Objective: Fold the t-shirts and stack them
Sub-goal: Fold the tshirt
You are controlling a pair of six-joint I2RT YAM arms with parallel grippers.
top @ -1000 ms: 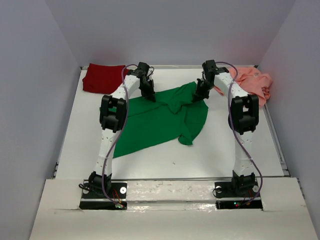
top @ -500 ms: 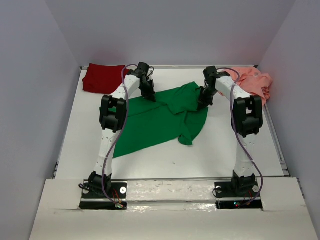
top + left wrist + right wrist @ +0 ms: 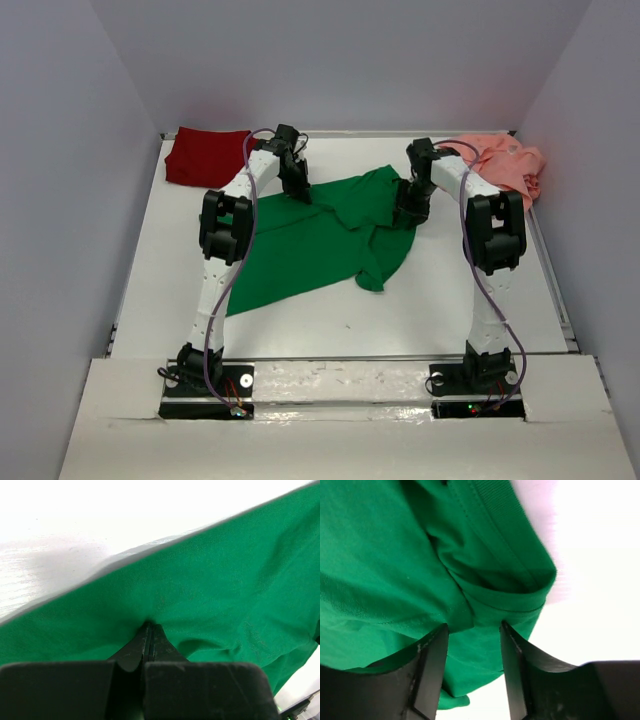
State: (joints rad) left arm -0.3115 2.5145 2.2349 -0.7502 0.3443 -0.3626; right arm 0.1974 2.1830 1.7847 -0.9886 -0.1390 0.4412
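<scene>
Green t-shirt [image 3: 320, 240] lies rumpled mid table [image 3: 420, 310]; spreading step, by my read. Left jaws clenched on its far edge; right jaws parted, straddling a hem fold. Next likely needs the right to close, then both to pull taut.

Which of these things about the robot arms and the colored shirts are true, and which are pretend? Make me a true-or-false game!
1. The left jaws are pinched shut on the green t-shirt. True.
2. The right jaws are squeezed tightly shut. False: they stand apart, with a fold of green cloth between them.
3. The dark red t-shirt lies at the far left corner of the table. True.
4. The pink t-shirt is stacked on the green one. False: it lies crumpled at the far right corner.
5. The green t-shirt is neatly folded. False: it is spread out and rumpled in the middle of the table.
</scene>
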